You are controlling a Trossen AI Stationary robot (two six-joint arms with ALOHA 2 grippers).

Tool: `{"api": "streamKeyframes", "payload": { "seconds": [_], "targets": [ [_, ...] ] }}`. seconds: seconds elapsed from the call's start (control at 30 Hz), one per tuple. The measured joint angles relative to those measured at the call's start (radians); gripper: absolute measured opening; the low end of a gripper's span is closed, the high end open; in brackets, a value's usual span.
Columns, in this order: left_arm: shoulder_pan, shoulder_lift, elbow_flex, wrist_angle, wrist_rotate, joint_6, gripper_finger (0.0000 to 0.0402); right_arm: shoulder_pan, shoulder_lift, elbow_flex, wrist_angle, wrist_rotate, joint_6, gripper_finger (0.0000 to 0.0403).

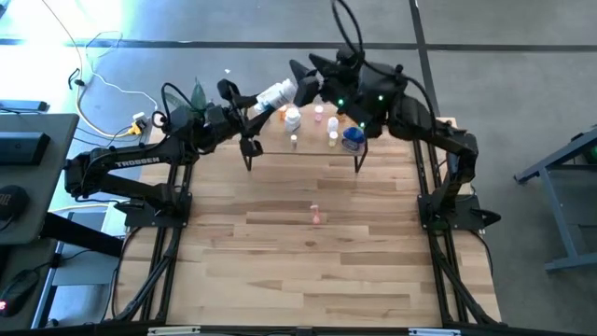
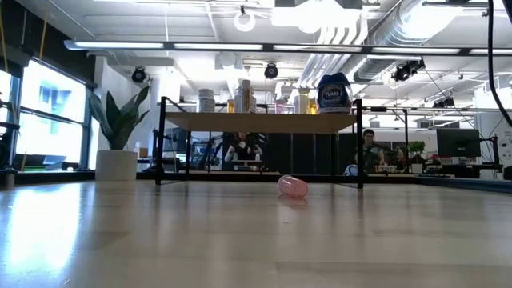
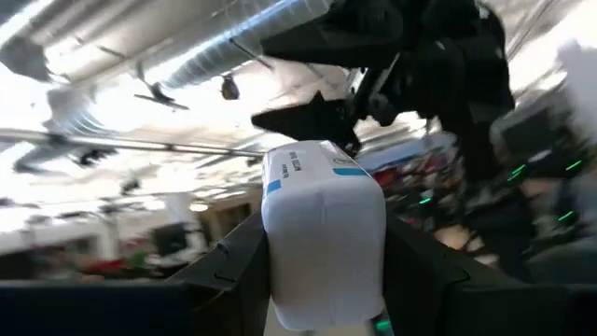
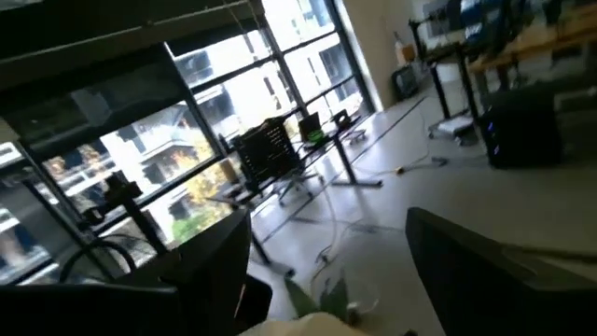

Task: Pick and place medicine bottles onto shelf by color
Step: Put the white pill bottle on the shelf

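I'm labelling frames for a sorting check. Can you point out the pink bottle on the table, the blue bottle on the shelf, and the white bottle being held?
pink bottle (image 2: 293,186), low view, its side.
blue bottle (image 1: 353,138), high view, its top.
white bottle (image 3: 325,245), left wrist view, its body.

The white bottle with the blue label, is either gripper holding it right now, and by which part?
Yes: the left gripper grips the white bottle with the blue label by its sides. The right gripper stands open beside its far end, holding nothing.
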Motion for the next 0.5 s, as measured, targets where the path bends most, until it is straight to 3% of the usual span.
{"api": "streamKeyframes", "payload": {
  "seconds": [0.3,0.5],
  "targets": [
    [0.000,0.000,0.000,-0.013,-0.071,0.314,0.0145,-0.134,-0.004,0.000,-0.228,-0.368,0.504,0.0277],
    [0.000,0.000,0.000,-0.032,-0.096,0.459,0.0144,-0.171,-0.001,0.000,-0.331,-0.447,0.619,0.0277]
  ]
}}
